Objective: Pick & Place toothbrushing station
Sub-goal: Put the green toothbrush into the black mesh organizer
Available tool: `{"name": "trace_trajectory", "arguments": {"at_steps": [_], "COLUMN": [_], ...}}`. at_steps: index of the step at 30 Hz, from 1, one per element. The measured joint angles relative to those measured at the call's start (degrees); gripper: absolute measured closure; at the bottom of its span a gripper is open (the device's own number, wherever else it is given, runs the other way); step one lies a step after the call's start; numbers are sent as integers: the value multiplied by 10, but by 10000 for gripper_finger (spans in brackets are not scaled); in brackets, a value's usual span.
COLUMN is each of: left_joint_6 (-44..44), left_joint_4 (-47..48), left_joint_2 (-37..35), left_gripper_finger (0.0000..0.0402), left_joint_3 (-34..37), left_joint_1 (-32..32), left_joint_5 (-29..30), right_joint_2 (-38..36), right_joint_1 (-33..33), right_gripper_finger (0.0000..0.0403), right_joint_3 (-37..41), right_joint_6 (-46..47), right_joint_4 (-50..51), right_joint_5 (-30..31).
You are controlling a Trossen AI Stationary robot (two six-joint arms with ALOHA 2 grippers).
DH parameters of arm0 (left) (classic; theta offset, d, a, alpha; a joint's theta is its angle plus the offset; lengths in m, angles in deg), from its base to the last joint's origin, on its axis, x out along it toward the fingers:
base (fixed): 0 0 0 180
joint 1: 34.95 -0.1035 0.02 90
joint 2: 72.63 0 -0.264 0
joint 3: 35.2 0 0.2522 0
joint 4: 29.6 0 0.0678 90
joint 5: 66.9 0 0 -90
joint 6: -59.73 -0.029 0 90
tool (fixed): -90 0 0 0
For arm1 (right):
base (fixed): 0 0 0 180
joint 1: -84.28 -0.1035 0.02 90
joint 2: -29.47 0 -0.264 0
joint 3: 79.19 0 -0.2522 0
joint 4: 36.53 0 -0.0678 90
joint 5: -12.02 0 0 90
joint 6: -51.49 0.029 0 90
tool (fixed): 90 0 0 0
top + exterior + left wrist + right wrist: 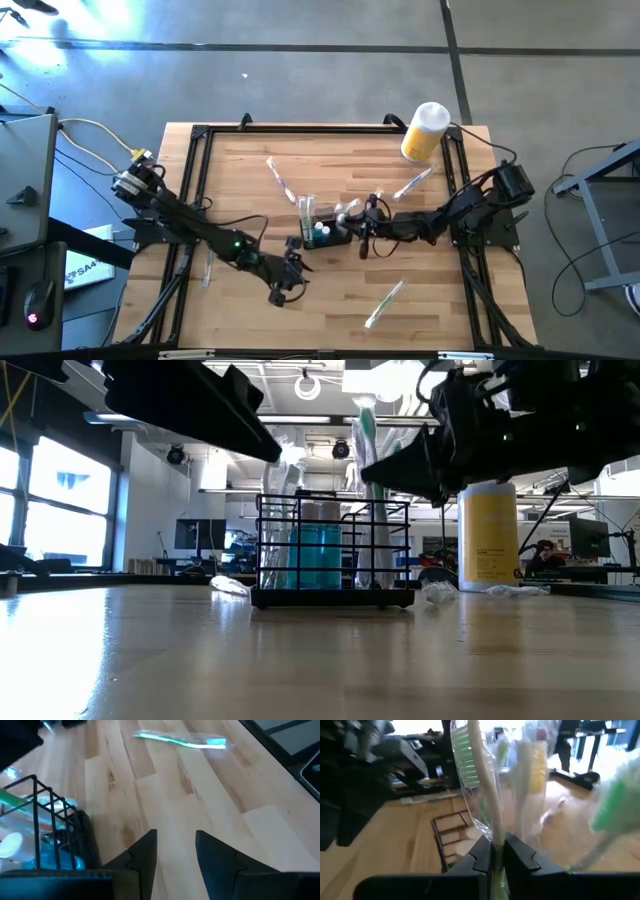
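Observation:
The black wire-mesh caddy (320, 229) stands on its base at the table's middle, with blue items and wrapped toothbrushes in it; it also shows in the low view (335, 555). My right gripper (364, 228) is just right of the caddy, shut on a wrapped toothbrush (477, 775) with green bristles. My left gripper (288, 284) is open and empty above the bare table, near and left of the caddy (50, 837). My right gripper pinches the wrapped toothbrush's handle (495, 842) between its two fingers, through the clear wrapper. The brush is lifted clear of the table, with its bristle head (465, 755) away from the fingers and over the caddy's right part (365, 430).
A yellow cylinder with a white lid (425, 131) stands at the far right. Wrapped toothbrushes lie loose on the table: one far left of the caddy (279, 179), one far right (412, 185), one near right (385, 303).

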Motion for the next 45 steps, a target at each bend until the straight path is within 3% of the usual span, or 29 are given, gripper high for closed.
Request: {"name": "trace_trajectory", "arguments": {"at_steps": [10,29,34,38,45], "left_joint_6": [0,2,2,2,5], "left_joint_4": [-7,-5,-1,0,7], "left_joint_2": [3,3,3,3,3], "left_gripper_finger": [272,272,272,272,272], "left_joint_3": [0,0,0,0,0], "left_joint_1": [2,2,2,2,2], "left_joint_5": [-15,-26,-26,-26,-25], "right_joint_2": [0,-33,-82,-148,-282], "right_joint_1": [5,3,0,-16,-38], "right_gripper_finger": [371,231,193,177,175], "right_joint_3": [0,0,0,0,0], "right_joint_6": [26,-2,-33,-60,-90], "right_joint_4": [18,70,131,195,429], "right_joint_5": [-1,-37,-90,-93,-95]}}
